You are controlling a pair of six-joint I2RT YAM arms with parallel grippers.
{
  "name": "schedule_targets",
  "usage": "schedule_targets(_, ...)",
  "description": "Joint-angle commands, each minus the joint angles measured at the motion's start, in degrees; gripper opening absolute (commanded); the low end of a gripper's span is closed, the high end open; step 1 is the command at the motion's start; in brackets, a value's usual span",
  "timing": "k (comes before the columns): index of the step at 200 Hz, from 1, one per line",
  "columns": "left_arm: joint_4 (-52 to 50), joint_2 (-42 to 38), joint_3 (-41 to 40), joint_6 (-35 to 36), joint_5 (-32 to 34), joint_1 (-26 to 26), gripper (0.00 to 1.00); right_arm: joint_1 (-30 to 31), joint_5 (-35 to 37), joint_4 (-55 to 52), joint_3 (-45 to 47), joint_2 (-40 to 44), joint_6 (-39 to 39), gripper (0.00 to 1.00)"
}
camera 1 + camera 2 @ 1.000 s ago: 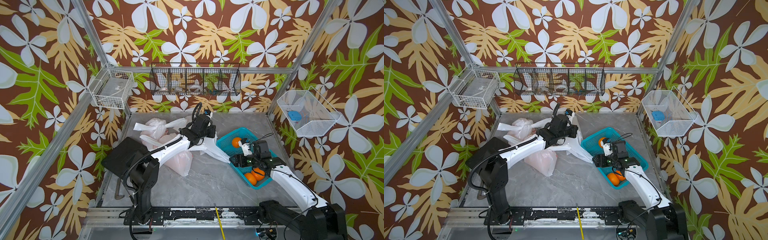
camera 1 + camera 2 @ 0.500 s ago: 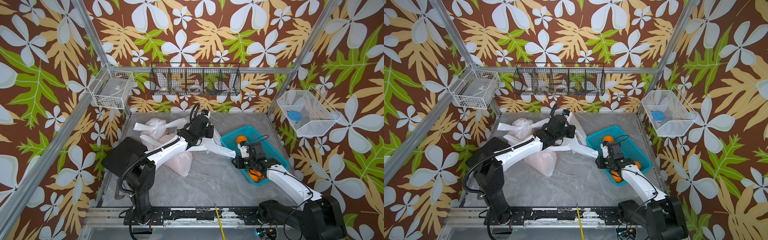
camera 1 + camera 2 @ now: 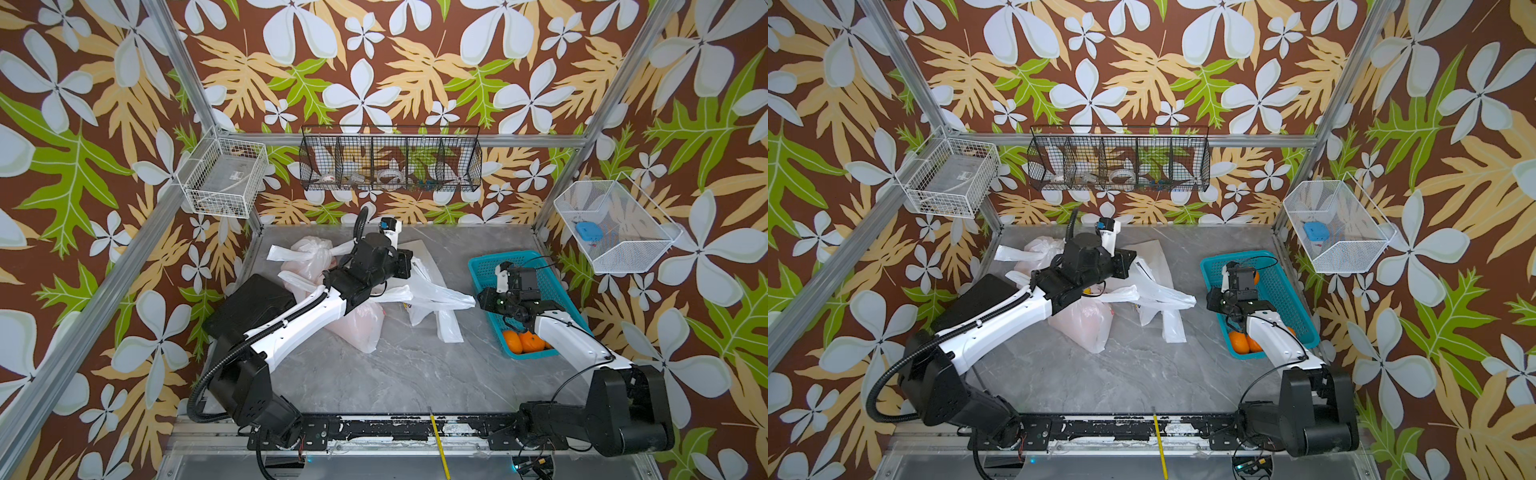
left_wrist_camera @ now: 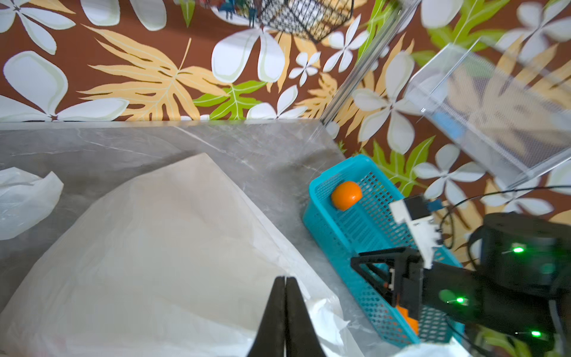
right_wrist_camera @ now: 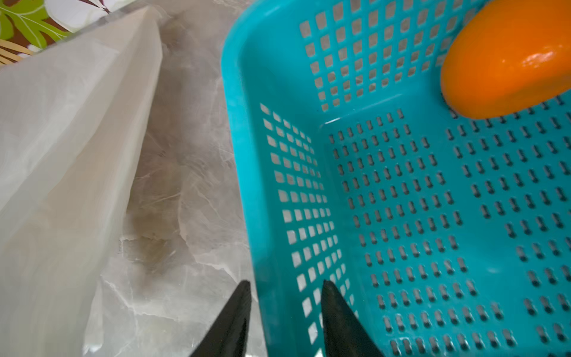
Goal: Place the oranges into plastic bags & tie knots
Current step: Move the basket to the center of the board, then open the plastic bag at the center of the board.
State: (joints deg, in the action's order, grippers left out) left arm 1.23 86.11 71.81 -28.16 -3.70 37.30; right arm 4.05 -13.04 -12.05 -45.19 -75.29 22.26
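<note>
The teal basket [image 3: 478, 266] stands at the right with three oranges [image 3: 523, 342] at its near end and one orange [image 4: 346, 195] at its far end. My right gripper [image 5: 284, 286] straddles the basket's left wall [image 5: 244, 123], one finger inside and one outside. An unfilled plastic bag [image 3: 432, 295] lies mid-table, its sheet pulled taut up to my left gripper [image 4: 285, 279], which is shut on it. Two filled bags [image 3: 357, 328] lie left of it; the far bag [image 3: 309, 253] is closed by a knot [image 3: 328, 251].
A black wire basket [image 3: 390, 162] hangs on the back wall. White wire baskets hang at the left [image 3: 224, 176] and right [image 3: 615, 226]. My left arm [image 3: 291, 328] crosses over the filled bags. A yellow stick [image 3: 436, 440] lies on the front rail.
The teal basket has slid right and turned straighter with my right gripper on its wall; those jaws have narrowed. The unfilled bag's handles shifted right. My left gripper moved left and up.
</note>
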Motion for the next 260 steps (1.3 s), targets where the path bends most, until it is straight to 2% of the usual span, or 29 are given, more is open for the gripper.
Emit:
schedule_targets(1,8.12,-1.28,-1.03,-7.91,-7.4,-1.26,0.0,0.3,-5.87,2.7,-1.23,2.47,-0.95,0.57)
schedule_targets(25,5.28,0.42,1.32,-8.05,-8.72,-1.26,0.0,0.25,-9.09,0.77,-0.96,9.68,-2.84,0.76)
schedule_targets(53,5.54,2.09,1.67,-8.15,-8.8,-1.26,0.0,0.96,-19.41,-1.49,-0.07,16.7,-1.51,0.87)
schedule_targets(65,5.8,2.52,1.67,-8.11,-8.43,-1.26,0.0,3.04,-20.63,-3.0,0.27,18.3,-0.93,0.9)
schedule_targets(114,6.63,3.19,2.08,-8.18,-8.34,-1.26,0.0,8.21,-18.77,-3.83,5.76,19.47,2.23,0.89)
schedule_targets(124,6.83,3.28,2.02,-8.22,-8.51,-1.26,0.0,8.59,-18.28,-3.43,6.61,18.93,2.56,0.87)
schedule_targets(184,6.78,3.2,1.58,-8.05,-8.36,-1.26,0.0,15.28,-19.73,2.55,5.79,14.85,4.96,0.83)
schedule_targets(191,6.69,3.19,1.59,-7.99,-8.42,-1.26,0.0,15.52,-19.3,3.13,5.94,14.42,5.37,0.81)
schedule_targets(197,6.74,3.11,1.46,-7.96,-8.38,-1.27,0.0,15.71,-18.63,3.39,5.99,14.01,5.75,0.75)
schedule_targets(217,6.04,2.46,1.2,-7.17,-7.47,-1.26,0.0,15.67,-15.85,0.59,4.64,12.98,4.7,0.42)
schedule_targets(225,5.53,1.93,0.97,-6.59,-6.73,-1.26,0.0,15.72,-12.8,-1.34,3.46,13.23,3.48,0.27)
schedule_targets(240,4.92,0.43,-0.01,-5.12,-5.47,-1.43,0.0,15.64,-7.66,-5.6,0.5,14.49,0.64,0.05)
schedule_targets(245,5.1,-0.16,-0.64,-4.61,-5.37,-1.48,0.0,15.64,-6.08,-6.93,-0.69,14.86,-0.48,0.0)
schedule_targets(260,6.51,-2.47,-3.36,-2.14,-5.97,-1.79,0.0,15.63,-1.79,-10.42,-5.1,15.18,-4.45,0.0)
